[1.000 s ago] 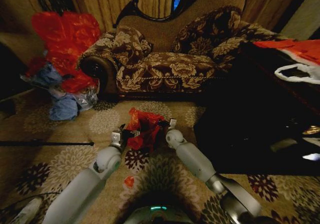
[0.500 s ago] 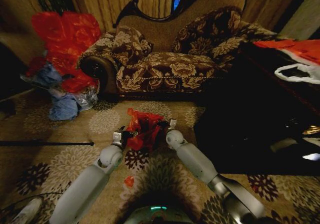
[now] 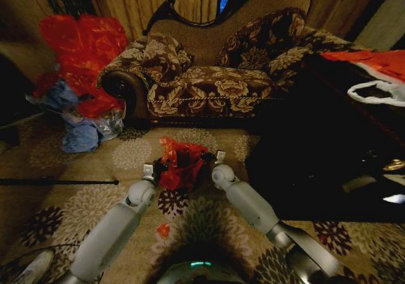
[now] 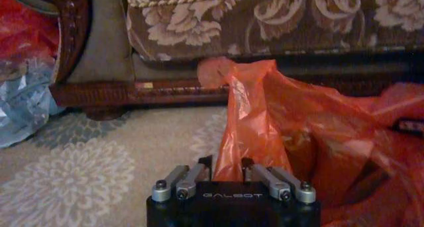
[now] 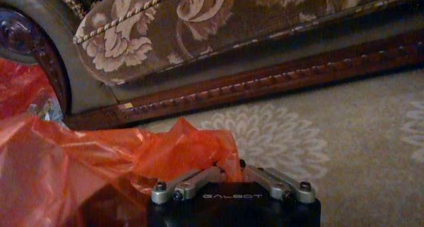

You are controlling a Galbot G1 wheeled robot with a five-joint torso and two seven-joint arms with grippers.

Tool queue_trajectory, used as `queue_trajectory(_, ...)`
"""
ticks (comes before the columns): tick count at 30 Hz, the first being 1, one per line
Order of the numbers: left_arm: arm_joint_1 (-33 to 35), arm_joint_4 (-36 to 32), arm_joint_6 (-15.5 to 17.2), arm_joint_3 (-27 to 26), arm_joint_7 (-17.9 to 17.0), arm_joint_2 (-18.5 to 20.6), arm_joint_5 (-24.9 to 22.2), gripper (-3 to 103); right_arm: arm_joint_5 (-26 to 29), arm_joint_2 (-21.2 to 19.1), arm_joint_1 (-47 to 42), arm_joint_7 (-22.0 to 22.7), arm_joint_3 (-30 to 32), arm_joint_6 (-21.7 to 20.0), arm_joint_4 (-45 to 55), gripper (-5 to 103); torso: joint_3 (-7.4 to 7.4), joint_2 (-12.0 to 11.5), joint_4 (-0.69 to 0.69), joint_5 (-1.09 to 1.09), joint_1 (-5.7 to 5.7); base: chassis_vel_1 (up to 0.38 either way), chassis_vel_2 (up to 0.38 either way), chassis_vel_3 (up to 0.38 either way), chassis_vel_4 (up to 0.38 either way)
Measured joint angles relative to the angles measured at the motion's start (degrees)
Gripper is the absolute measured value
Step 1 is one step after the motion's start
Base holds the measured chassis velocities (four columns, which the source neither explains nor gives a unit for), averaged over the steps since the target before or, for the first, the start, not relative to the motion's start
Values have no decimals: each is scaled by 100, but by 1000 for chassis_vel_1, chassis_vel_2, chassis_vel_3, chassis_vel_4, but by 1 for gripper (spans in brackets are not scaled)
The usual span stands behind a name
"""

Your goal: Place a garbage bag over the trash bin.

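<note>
The garbage bag (image 3: pixel 180 164) hangs bunched above the carpet (image 3: pixel 95 202) right in front of the sofa (image 3: pixel 209 85), and something dark shows under its folds, most likely the trash bin (image 3: pixel 201 159), though I can't make out its rim. The left gripper (image 4: pixel 229 173) is closing on a tall pleat of red film between its jaws, one side of the bag. The right gripper (image 5: pixel 229 173) is on the opposite side, its jaws closed on another crumpled edge. So only the right holds the mouth yet, the bag bunched between them. To do this well, I'd say pull the two edges apart evenly, keep the film taut without tearing it, and bring the opening down level over the bin; this thin plastic slips and clings. The big red heap (image 3: pixel 82 53) by the sofa arm and the low table (image 3: pixel 329 151) are well clear.
</note>
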Motion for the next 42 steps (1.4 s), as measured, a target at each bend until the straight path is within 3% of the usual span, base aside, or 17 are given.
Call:
queue_trajectory(1,0,0,0,0,0,0,0,25,0,0,0,0,0,0,0,0,0,0,0,0,0,0,0,0,0)
queue_trajectory(4,-129,-2,-11,-30,-33,37,-115,9,-25,-78,-14,-3,-7,0,80,0,0,0,0,0,0,0,0,0,0)
queue_trajectory(8,-296,-111,-6,-82,-122,118,-262,2,-109,-117,68,-72,-12,-22,58,0,0,0,0,0,0,0,0,0,0)
queue_trajectory(12,-429,-145,25,-137,-150,207,-382,0,-237,-100,229,-236,-26,-36,-174,0,-1,0,0,0,0,0,0,0,0)
queue_trajectory(16,-717,189,36,-180,-77,318,-504,0,-708,32,608,-839,-23,-13,-856,0,0,0,1,-1,0,0,0,0,0)
queue_trajectory(20,-831,446,63,-164,-53,273,-680,0,-701,88,743,-1027,-43,-76,-1038,0,-1,0,1,0,0,0,0,0,0)
queue_trajectory(24,-1010,943,89,-90,23,76,-794,0,-795,144,847,-1426,-77,-163,-1303,0,0,0,1,-1,0,0,0,0,0)
queue_trajectory(27,-1272,1694,47,43,212,-280,-701,0,-1055,217,956,-1933,-88,-251,-1656,0,0,0,0,-1,0,0,0,0,0)
queue_trajectory(35,-1635,2619,-40,147,453,-755,-627,0,-1714,459,1295,-2746,-33,-238,-2550,0,0,0,0,0,0,0,0,0,0)
queue_trajectory(39,-1654,2513,-129,86,439,-849,-602,0,-1884,580,1471,-3045,5,-166,-2804,0,1,0,0,0,0,0,0,0,0)
queue_trajectory(42,-1574,2201,-140,64,386,-804,-583,0,-1823,623,1544,-2960,-19,-189,-2806,0,0,0,0,0,0,0,0,0,0)
